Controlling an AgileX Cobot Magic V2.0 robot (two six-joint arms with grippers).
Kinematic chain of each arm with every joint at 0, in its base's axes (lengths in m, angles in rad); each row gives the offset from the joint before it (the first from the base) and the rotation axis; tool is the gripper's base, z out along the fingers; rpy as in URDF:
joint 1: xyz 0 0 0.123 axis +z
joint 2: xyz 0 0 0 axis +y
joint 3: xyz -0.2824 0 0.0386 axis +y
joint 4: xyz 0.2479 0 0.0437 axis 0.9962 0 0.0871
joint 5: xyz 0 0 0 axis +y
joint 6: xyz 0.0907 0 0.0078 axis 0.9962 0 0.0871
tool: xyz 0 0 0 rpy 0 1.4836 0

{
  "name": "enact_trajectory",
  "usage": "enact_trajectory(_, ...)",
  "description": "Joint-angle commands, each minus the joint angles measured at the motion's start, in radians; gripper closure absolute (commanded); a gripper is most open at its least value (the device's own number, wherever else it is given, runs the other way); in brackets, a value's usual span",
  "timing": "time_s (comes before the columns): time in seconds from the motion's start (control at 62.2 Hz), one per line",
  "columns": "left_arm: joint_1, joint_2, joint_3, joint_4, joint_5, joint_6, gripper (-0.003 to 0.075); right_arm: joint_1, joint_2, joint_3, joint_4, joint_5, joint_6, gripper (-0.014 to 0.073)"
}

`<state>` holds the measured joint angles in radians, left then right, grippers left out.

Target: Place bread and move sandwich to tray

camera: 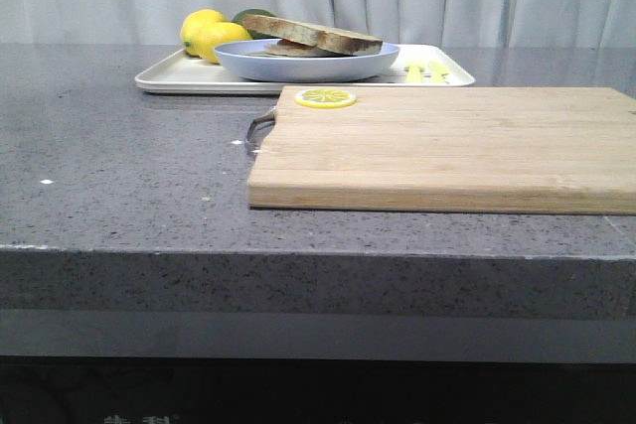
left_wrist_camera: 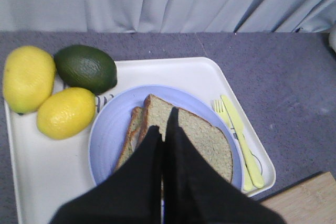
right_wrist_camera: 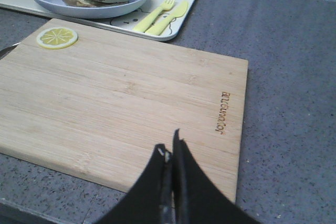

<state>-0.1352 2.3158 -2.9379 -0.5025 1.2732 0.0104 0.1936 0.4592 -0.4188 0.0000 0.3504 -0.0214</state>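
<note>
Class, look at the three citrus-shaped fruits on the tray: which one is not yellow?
The lime: dark green, sitting at the white tray's far edge beside the two yellow lemons, just beyond the blue plate.

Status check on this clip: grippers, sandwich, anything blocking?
Left gripper shut, empty, above sandwich. Right gripper shut over cutting board. Sandwich plated on tray. Nothing in the way.

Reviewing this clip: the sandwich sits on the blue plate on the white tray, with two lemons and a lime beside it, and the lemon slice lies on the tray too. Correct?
Not quite. The lemon slice lies on a corner of the wooden cutting board, not on the tray; the front and right wrist views show it. The rest holds: the sandwich is on the blue plate on the tray, beside two lemons and a lime.
</note>
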Motion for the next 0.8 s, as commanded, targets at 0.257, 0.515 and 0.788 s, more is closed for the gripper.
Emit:
enact_trajectory(0.257, -0.089, -0.381, 0.391, 0.277, 0.006, -0.010, 0.0738, -0.004, 0.004, -0.025, 0.000, -0.078, -0.002, 0.0704)
enact_trajectory(0.515, -0.089, -0.599, 0.827, 0.411, -0.020, -0.003, 0.0738, -0.004, 0.004, -0.025, 0.000, -0.078, -0.002, 0.0704)
enact_trajectory(0.788, -0.089, -0.865, 1.243, 0.533, -0.202, -0.003, 0.0738, -0.004, 0.004, -0.025, 0.000, -0.078, -0.002, 0.0704)
